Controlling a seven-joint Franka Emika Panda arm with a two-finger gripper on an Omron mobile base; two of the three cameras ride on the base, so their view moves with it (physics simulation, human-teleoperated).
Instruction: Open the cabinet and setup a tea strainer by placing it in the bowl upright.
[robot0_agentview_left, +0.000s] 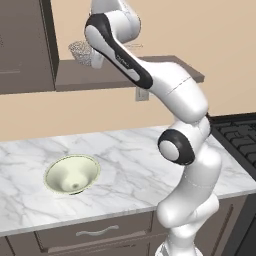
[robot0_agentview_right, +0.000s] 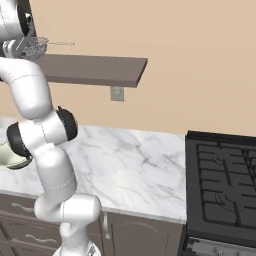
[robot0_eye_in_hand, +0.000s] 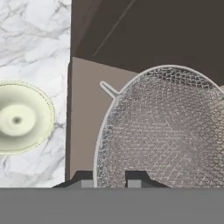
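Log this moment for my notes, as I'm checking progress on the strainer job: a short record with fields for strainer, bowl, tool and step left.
strainer: wire-mesh strainer up at the cabinet shelf, its rim between the fingertips
bowl: pale bowl on the marble counter, nothing inside
tool: tool open at the strainer rim
step left: strainer not yet in the bowl

Even, soft light is cast over the whole rendered scene, with no glare. No shadow is seen under the shelf (robot0_agentview_left: 125, 75) on the far wall, and the bowl (robot0_agentview_left: 72, 173) is shaded softly inside. Edges are rendered slightly soft throughout. In the hand view the strainer (robot0_eye_in_hand: 166, 131) mesh is shown sharply.
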